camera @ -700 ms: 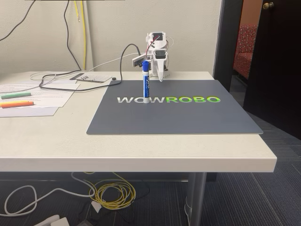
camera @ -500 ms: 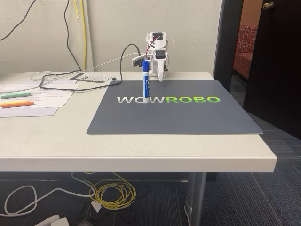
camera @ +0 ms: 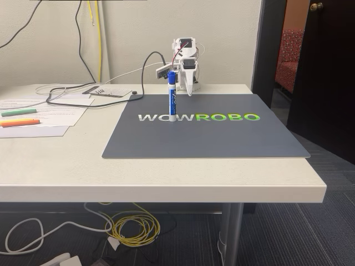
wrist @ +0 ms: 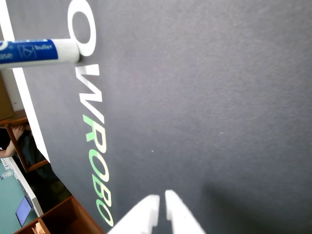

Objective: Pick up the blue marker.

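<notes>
The blue marker [camera: 172, 97] stands upright on the dark mat [camera: 222, 136], white end down on the white lettering, blue cap up. In the wrist view the blue marker [wrist: 41, 51] shows at the upper left, its white end touching the mat [wrist: 204, 97]. My gripper [camera: 189, 91] hangs folded at the arm's base behind and slightly right of the marker, apart from it. In the wrist view, my gripper [wrist: 161, 200] is at the bottom edge, its white fingertips [wrist: 148, 207] together, holding nothing.
A green highlighter [camera: 18, 112] and an orange highlighter [camera: 19, 122] lie on papers [camera: 50, 113] at the table's left. Cables [camera: 83, 88] run across the back left. The table's front edge [camera: 166, 194] is near the camera, and a dark door [camera: 321, 72] stands at the right.
</notes>
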